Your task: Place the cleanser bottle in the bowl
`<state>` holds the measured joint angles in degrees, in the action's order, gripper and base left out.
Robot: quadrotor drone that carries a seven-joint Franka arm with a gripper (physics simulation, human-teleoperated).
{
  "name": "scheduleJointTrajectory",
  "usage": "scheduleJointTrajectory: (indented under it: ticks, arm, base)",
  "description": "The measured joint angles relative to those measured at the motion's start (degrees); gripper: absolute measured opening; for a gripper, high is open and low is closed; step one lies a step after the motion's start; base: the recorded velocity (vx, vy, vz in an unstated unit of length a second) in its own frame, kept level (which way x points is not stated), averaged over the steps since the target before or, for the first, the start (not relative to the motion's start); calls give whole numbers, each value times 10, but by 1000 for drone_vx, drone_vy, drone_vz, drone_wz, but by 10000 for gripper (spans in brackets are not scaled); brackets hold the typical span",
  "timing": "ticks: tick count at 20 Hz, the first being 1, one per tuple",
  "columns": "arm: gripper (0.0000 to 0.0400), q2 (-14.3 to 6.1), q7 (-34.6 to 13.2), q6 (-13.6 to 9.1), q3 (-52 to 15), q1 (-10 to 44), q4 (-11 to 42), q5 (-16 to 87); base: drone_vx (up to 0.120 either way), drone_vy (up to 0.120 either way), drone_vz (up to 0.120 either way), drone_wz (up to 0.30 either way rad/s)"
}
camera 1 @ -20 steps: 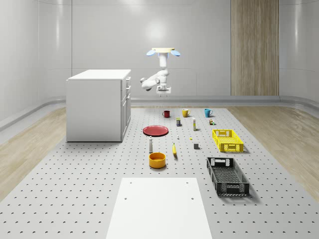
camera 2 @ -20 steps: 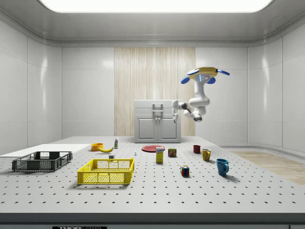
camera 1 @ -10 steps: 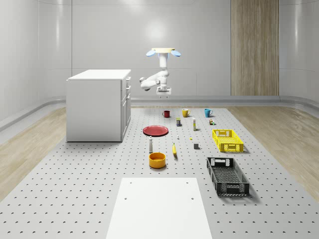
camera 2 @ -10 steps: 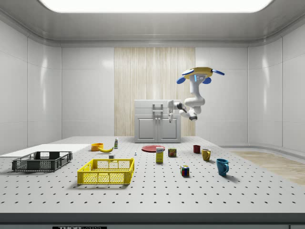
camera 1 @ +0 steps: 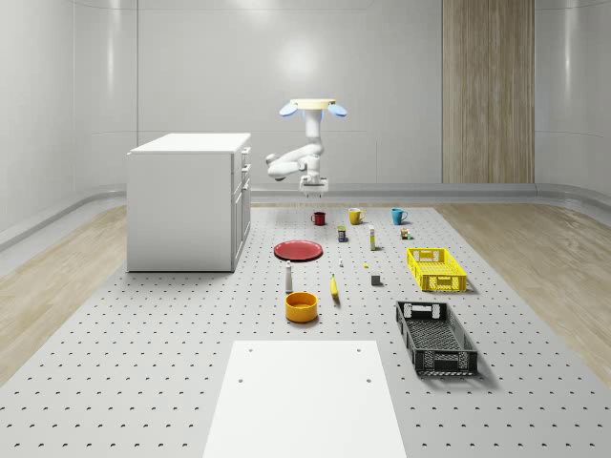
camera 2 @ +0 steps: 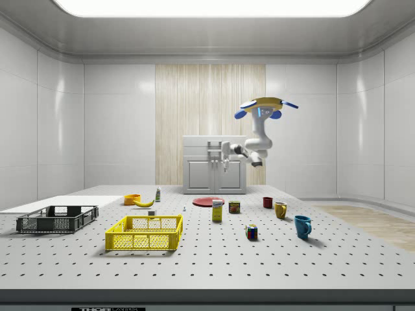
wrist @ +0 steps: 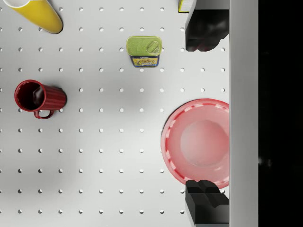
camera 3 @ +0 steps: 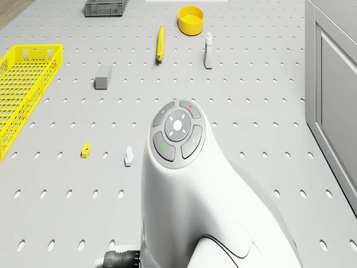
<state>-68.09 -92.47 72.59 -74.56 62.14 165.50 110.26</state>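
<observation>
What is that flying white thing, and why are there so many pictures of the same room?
It is a drone with a robot arm hanging under it, and the arm ends in a two-finger gripper. It hovers in the air near the white cabinet, above the red mug and red plate.

Two pictures come from cameras standing in the room, one in front and one at the side. One camera rides on the drone and looks down past the arm. One sits at the wrist; it sees the dark fingers, spread apart and holding nothing.

On the big grey table stand the small white cleanser bottle and the orange bowl it should go into, plus a banana, mugs and baskets.
</observation>
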Motion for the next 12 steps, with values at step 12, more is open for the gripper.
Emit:
scheduleJointTrajectory:
  ticks: [12]
  arm:
    - [400, -31, -9, 29, -9, 10, -2, -16]
  base:
    - [120, -30, 0, 0]
